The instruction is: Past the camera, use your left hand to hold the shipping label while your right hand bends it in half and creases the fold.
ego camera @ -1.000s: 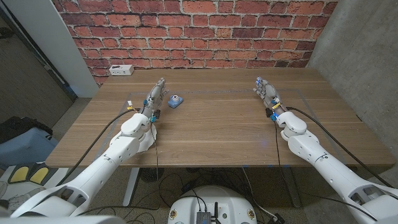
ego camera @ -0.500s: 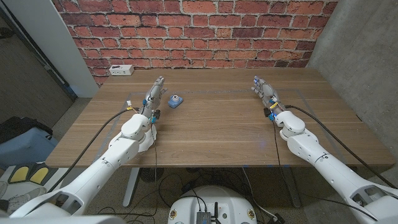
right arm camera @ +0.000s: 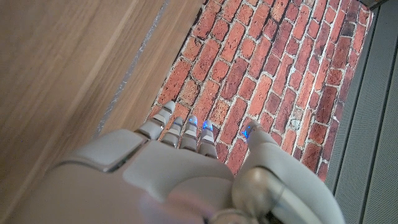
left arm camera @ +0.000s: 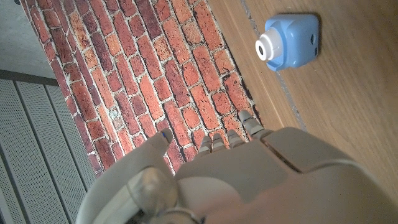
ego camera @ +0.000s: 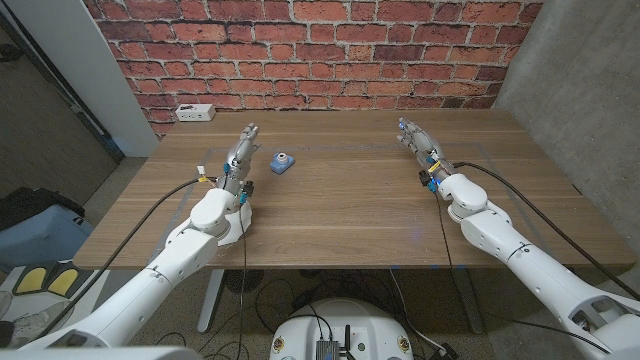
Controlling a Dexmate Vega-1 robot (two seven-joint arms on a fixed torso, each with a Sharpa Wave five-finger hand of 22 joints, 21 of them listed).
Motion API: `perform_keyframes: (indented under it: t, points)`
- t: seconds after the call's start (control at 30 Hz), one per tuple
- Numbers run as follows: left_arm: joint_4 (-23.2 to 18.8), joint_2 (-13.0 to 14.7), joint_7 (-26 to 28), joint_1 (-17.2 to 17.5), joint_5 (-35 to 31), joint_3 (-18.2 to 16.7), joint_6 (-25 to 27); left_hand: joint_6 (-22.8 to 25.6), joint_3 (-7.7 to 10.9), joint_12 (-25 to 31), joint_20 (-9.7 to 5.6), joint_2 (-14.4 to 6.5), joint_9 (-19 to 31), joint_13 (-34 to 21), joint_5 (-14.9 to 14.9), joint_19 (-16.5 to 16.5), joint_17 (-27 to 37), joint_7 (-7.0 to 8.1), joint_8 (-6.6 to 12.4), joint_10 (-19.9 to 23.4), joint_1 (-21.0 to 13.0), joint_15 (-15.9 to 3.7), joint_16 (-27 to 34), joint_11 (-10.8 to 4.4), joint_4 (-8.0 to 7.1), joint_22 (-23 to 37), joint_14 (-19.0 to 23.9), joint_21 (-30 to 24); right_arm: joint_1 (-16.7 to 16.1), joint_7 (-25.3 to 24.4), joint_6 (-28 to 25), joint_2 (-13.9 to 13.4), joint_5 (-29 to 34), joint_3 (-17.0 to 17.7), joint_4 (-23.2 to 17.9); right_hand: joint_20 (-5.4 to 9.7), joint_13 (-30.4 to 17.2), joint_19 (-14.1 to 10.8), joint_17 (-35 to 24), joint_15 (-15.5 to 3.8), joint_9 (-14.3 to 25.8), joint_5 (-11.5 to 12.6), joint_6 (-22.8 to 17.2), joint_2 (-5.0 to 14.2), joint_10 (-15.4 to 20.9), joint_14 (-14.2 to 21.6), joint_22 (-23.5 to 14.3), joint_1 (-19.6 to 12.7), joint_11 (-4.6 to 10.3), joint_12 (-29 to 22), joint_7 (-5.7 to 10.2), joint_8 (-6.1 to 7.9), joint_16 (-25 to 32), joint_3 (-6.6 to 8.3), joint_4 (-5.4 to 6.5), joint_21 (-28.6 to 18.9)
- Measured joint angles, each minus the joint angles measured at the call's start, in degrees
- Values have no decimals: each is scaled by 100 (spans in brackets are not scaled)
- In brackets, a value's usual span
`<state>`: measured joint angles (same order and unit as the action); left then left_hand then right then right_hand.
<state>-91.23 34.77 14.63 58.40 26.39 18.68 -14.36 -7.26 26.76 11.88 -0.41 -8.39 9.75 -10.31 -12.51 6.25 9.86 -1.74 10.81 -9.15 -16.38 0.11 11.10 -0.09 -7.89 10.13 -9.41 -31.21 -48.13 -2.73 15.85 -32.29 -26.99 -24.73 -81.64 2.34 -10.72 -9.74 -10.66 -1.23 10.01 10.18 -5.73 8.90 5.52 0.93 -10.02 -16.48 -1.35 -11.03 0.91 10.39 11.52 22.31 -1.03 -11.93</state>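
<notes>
The wooden desk [ego camera: 340, 210] ran back to a red brick wall [ego camera: 310, 45]. My left robot hand [ego camera: 240, 155] was over the desk's left side w/ fingers straight, close together & pointing at the wall, nothing in it. My right robot hand [ego camera: 418, 140] was the same over the right side, fingers long, holding nothing. A white box [ego camera: 192, 113] sat at the far left corner. A small blue camera [ego camera: 282, 162] stood just right of my left robot hand, not touching. Couldn't make out any shipping label on the desk
</notes>
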Motion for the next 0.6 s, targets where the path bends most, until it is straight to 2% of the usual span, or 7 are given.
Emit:
perform_keyframes:
  t: [0.6]
  points:
    - [-896,292,444,754,-111,-342,295,0,-6,0,-32,0,0,1,22,-31,1,0,0,0,0,0,0,0,42,1,0,22,-26,-207,-221,-271,695,-189,-599,0,6,0,-1,0,-1,0,-21,31,23,-1,1,-30,-20,-23,22,22,0,7,-53,0]
